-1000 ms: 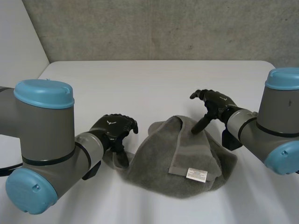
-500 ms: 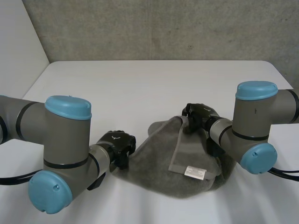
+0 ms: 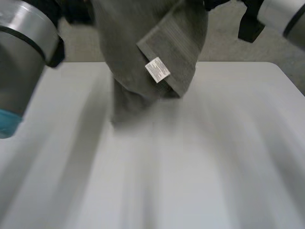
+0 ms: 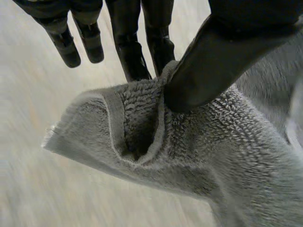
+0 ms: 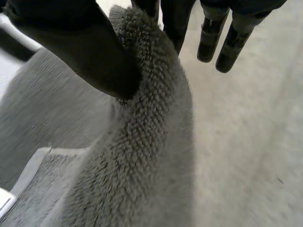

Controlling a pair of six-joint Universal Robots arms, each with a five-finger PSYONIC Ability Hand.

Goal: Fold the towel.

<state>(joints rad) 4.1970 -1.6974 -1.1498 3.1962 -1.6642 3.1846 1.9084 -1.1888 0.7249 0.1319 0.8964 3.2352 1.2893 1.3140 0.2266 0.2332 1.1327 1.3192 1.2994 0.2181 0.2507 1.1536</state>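
The towel [image 3: 138, 43] hangs bunched over the table's [image 3: 200, 171] middle. The left hand [image 4: 213, 66] and right hand [image 5: 80, 52] each pinch its top, thumb against fingers. Likely step: lifting. Next, the 2 hands should spread it and lay it flat.

Light in the head view is soft and even; the white table [image 3: 238, 157] is bright, without glare; the raised towel [image 3: 138, 43] lays a faint grey shade on it just beneath; in the wrist views the fingers [image 4: 130, 42] [image 5: 176, 19] read near black; the towel's folded pocket is dark inside.
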